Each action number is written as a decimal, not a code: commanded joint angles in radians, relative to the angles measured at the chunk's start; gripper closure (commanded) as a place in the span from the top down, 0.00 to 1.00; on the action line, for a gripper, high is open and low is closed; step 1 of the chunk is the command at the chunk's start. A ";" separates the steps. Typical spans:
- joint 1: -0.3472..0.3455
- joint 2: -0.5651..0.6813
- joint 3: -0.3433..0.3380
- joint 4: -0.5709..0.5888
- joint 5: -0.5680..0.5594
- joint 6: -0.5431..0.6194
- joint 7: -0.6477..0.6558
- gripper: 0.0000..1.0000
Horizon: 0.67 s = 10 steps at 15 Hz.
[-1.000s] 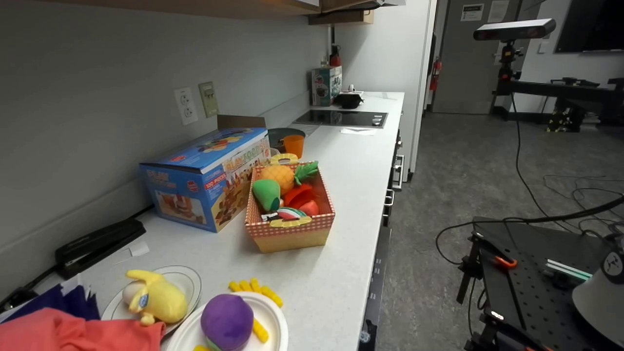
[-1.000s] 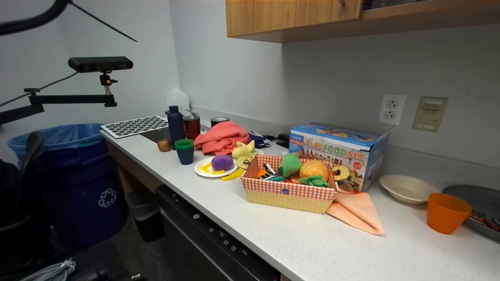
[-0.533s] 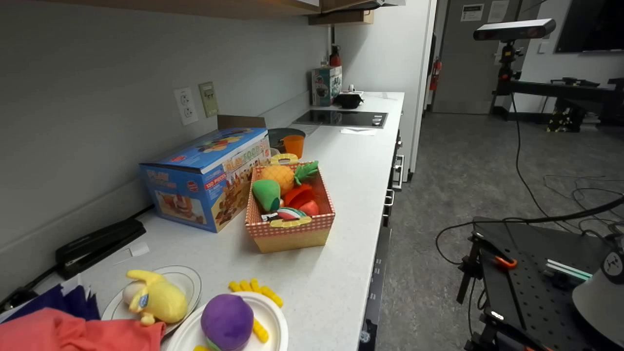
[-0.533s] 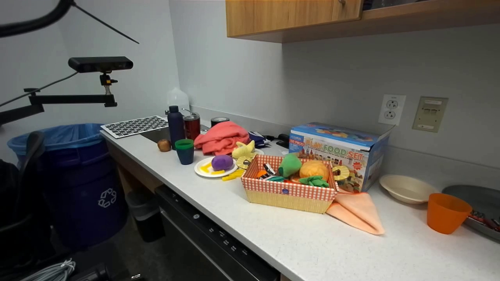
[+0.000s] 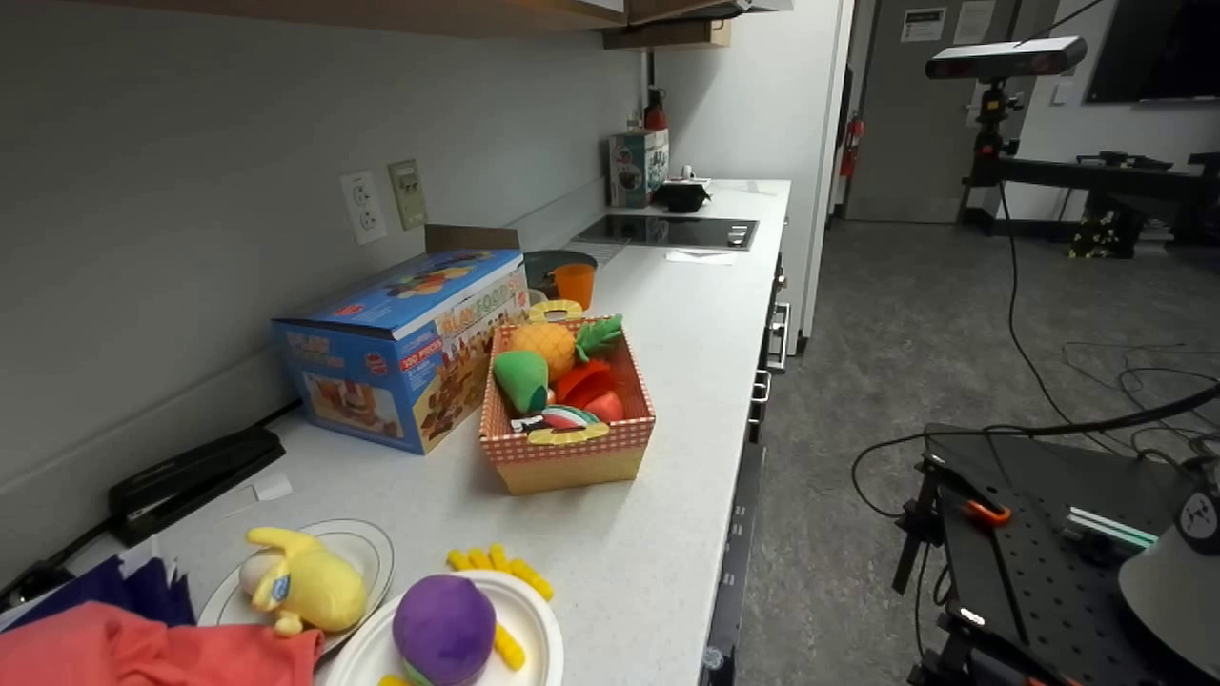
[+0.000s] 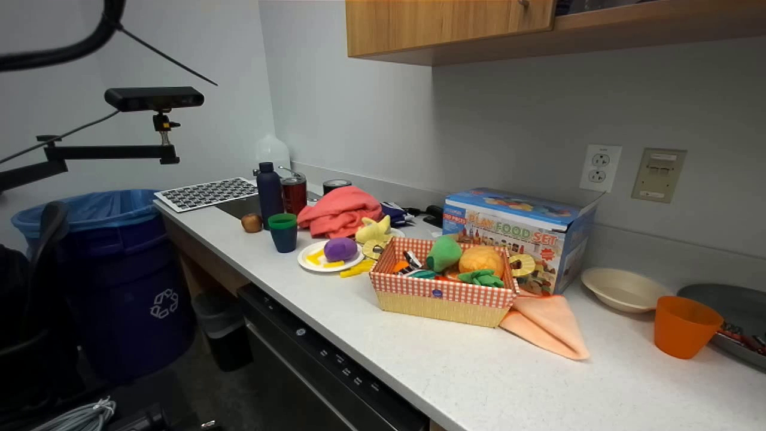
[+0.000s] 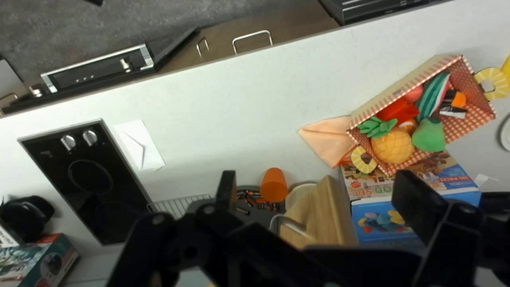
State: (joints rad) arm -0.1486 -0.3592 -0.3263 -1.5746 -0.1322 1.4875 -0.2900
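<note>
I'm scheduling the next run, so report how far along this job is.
Seemingly done: the toy pineapple sits in the checked basket. In hand: nothing; the pincer is open and empty. Possibly left: the purple toy, on a white plate outside the basket.

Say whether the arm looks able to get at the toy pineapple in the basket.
Probably yes: nothing covers the toy pineapple in the wrist view, the basket is open-topped, and the fingers are spread and empty. Full reach is uncertain.

"PLAY FOOD SET" (image 6: 513,229) on blue box (image 6: 519,216), recycling sign (image 6: 164,303) on bin (image 6: 122,293)
</note>
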 commanded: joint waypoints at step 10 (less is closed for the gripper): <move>0.060 -0.178 0.107 -0.174 0.041 -0.152 -0.042 1.00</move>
State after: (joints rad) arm -0.1240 -0.4885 -0.2394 -1.7050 -0.1076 1.3084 -0.3008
